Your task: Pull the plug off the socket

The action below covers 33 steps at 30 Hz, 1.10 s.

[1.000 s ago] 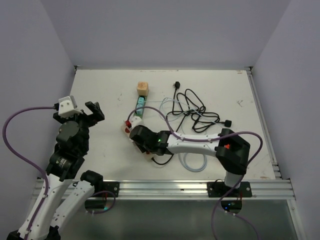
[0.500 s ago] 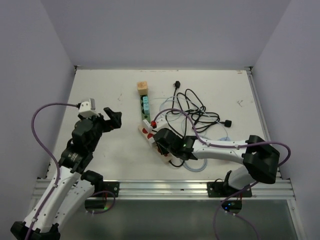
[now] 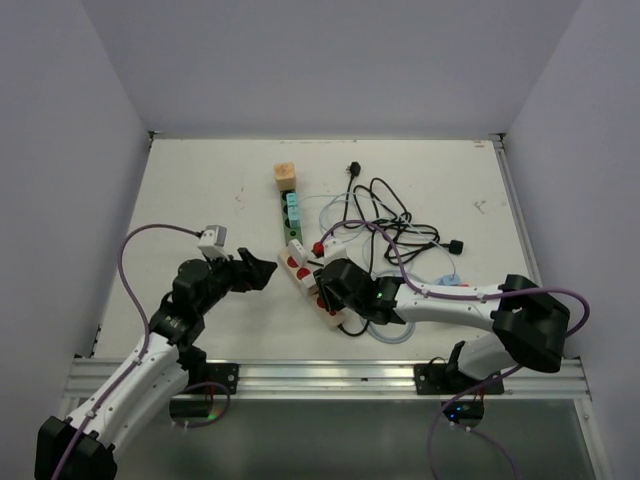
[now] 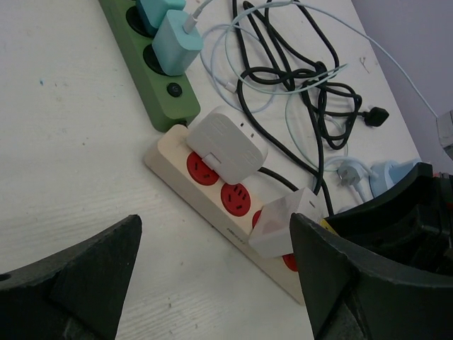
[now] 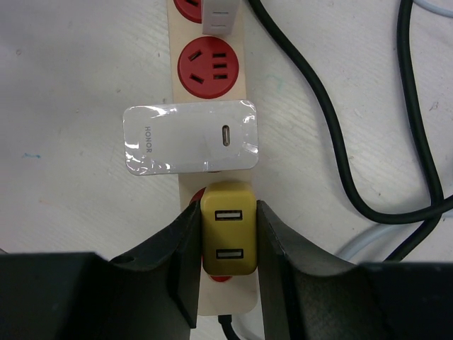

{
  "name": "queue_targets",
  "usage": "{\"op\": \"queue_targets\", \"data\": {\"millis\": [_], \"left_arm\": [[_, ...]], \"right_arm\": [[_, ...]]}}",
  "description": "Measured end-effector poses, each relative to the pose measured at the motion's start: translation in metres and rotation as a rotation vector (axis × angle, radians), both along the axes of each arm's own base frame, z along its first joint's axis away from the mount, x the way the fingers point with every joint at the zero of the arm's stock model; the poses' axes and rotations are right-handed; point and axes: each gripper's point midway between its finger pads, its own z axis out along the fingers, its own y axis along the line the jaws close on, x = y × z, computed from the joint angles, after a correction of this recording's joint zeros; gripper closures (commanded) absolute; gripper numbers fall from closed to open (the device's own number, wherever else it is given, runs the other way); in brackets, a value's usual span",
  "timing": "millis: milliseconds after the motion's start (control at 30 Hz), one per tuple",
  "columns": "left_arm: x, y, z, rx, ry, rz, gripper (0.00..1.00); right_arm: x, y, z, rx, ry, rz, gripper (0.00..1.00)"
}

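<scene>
A cream power strip (image 3: 303, 279) with red sockets lies aslant at the table's middle. My right gripper (image 3: 338, 296) is shut on a yellow two-port USB plug (image 5: 228, 239) that sits in the strip's (image 5: 225, 301) nearest socket, a finger on each side. A white HONOR adapter (image 5: 190, 137) sits in the socket beyond it. In the left wrist view the strip (image 4: 205, 202) carries two white adapters (image 4: 226, 144). My left gripper (image 3: 262, 272) is open and empty, low over the table just left of the strip (image 4: 214, 248).
A green power strip (image 3: 291, 220) with teal plugs (image 4: 173, 46) lies behind the cream one, with a wooden block (image 3: 286, 176) at its far end. Tangled black cables (image 3: 390, 225) and a pale cable (image 3: 390, 325) lie to the right.
My left arm has swung right and down to the strip's left side. The strip turned and slid right with my right gripper, which has stayed on its near end since.
</scene>
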Motion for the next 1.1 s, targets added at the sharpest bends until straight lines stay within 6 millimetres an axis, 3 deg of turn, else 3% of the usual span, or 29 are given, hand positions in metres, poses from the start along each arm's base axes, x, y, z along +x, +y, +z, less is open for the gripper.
{"op": "queue_targets", "data": {"millis": [133,333,533,800,1100], "left_arm": [[0.001,-0.008,-0.015,0.003,0.024,-0.031,0.18],[0.001,-0.021,-0.043,0.011,0.073,-0.070,0.44],[0.003,-0.039,-0.050,0.026,0.062,-0.123,0.54],[0.014,-0.054,-0.052,0.058,0.027,-0.157,0.78],[0.022,-0.060,-0.050,0.062,-0.017,-0.164,0.86]], "right_arm": [[0.000,0.000,-0.001,0.006,0.002,-0.001,1.00],[0.000,0.001,-0.002,0.012,0.006,0.001,1.00],[0.000,0.001,-0.002,0.015,0.004,0.001,1.00],[0.000,0.001,-0.002,0.018,0.004,0.002,1.00],[-0.001,0.002,-0.002,0.017,0.002,0.009,1.00]]}}
